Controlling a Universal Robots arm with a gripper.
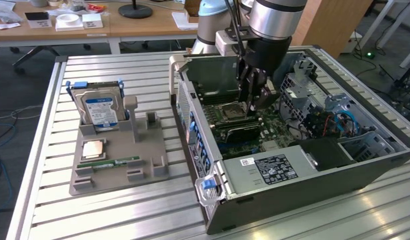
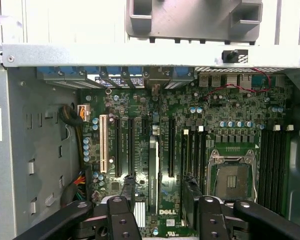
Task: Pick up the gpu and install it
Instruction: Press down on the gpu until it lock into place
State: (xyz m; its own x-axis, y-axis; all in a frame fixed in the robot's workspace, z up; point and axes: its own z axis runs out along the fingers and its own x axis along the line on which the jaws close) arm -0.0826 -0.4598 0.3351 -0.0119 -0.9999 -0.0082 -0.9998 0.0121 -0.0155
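The end effector [image 1: 256,105] is hanging wide open and empty inside the computer case [image 1: 312,190], straddling the gpu [image 2: 155,170], which appears seated in its motherboard slot, so any retreat is calling for a straight lift.

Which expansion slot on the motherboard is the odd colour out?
The white slot, farthest from the CPU socket and beside a row of blue capacitors; the other long slots are black.

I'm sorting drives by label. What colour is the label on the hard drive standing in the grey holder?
Blue and white, on the hard drive; clearest in the exterior view.
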